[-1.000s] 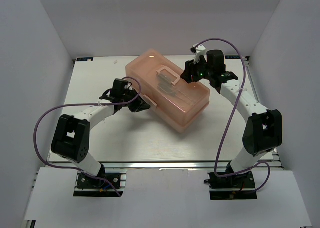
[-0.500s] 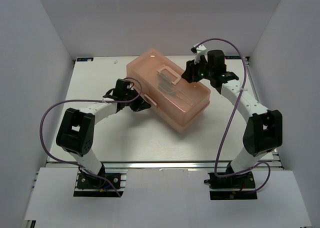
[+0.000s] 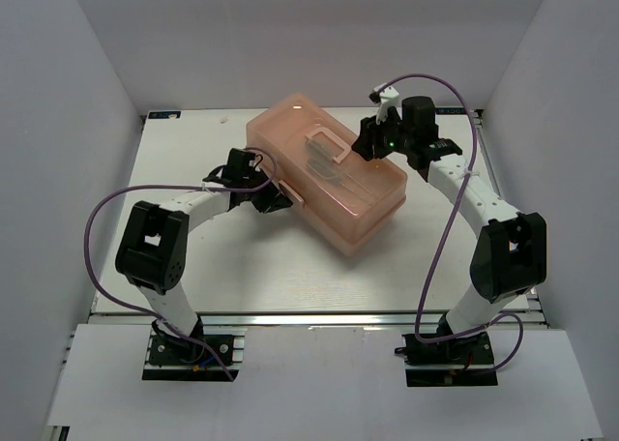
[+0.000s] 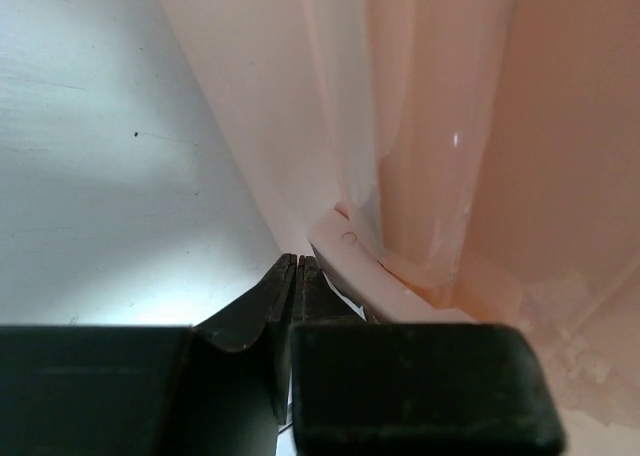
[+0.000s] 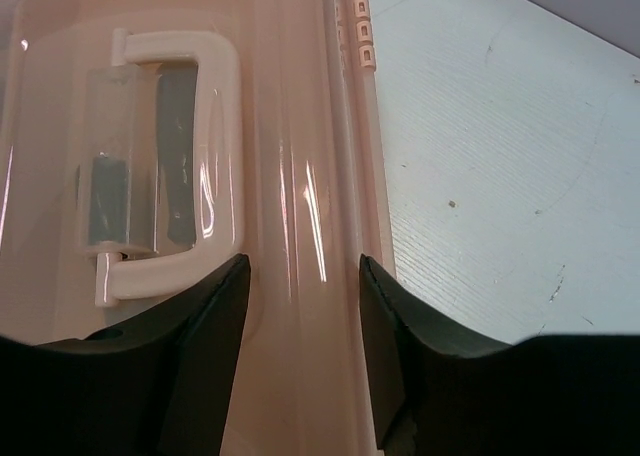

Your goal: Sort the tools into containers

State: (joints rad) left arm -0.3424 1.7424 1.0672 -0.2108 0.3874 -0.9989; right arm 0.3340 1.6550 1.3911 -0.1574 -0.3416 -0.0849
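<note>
The salmon-pink toolbox [image 3: 360,204] lies closed in the middle of the table, its salmon-pink handle [image 3: 327,144] on the rounded lid. Dark tool shapes [image 3: 324,168] show dimly through the lid; I cannot tell which tools they are. My left gripper [image 3: 274,201] is shut and empty, its tips [image 4: 297,260] right against the pale latch [image 4: 350,261] low on the box's left side. My right gripper [image 3: 372,143] is open above the lid's far right edge; in the right wrist view [image 5: 303,271] its jaws straddle the lid ridge beside the handle [image 5: 225,156].
The white table [image 3: 242,267] runs out to a metal rail at the near edge. Grey walls stand close on the left, right and back. Purple cables loop off both arms. The box's hinge tabs [image 5: 361,31] show at the lid's edge.
The left arm's elbow has swung right and nearer the box while its gripper stays at the latch. The right arm and the box have not moved.
</note>
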